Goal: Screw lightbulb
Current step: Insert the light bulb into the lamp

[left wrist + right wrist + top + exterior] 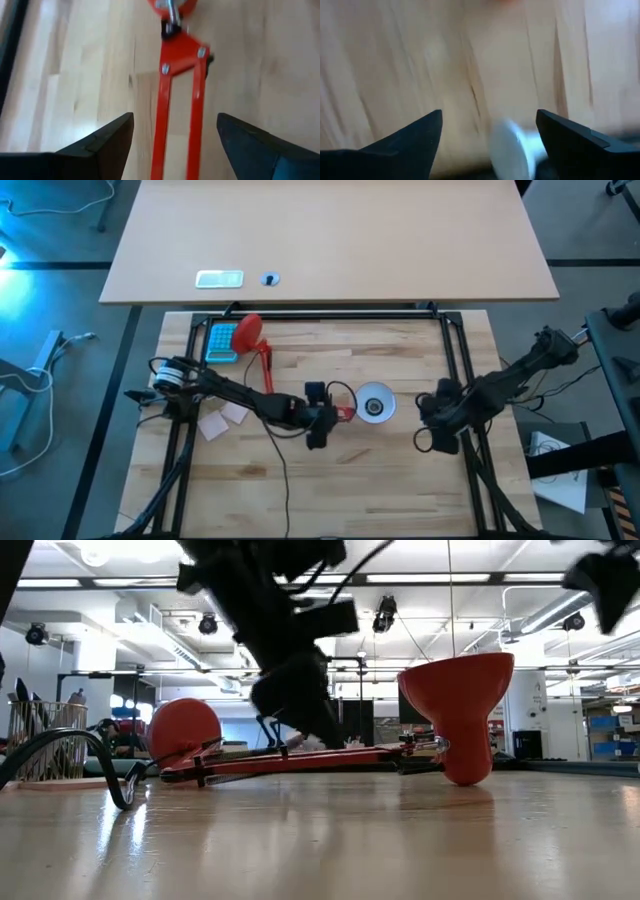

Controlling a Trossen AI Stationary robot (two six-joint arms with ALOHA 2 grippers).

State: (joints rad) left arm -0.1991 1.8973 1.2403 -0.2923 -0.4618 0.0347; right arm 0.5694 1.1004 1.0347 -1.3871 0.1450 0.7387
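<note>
A smooth white lightbulb [510, 150] lies blurred between the spread right gripper [489, 131]; its axis is unclear. The left gripper [175, 131] gapes over the red lamp arm [177, 110].

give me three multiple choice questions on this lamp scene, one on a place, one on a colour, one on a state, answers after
1. In the high view, where does the lamp shade lie?
A. between the left gripper and the right gripper
B. on the far pale table
C. at the table's near edge

2. What colour is the lamp arm?
A. blue
B. red
C. white

3. How do the left gripper's jaws stand?
A. shut on the lamp arm
B. open, one on either side of the lamp arm
C. shut on nothing, away from the lamp

Answers:
1. A, since the high view shows the upturned shade on the table with one gripper on each side of it.
2. B, since the left wrist view shows red rails and a red joint plate.
3. B, since the left wrist view shows both dark fingers wide apart with the rails between them, untouched.
</note>
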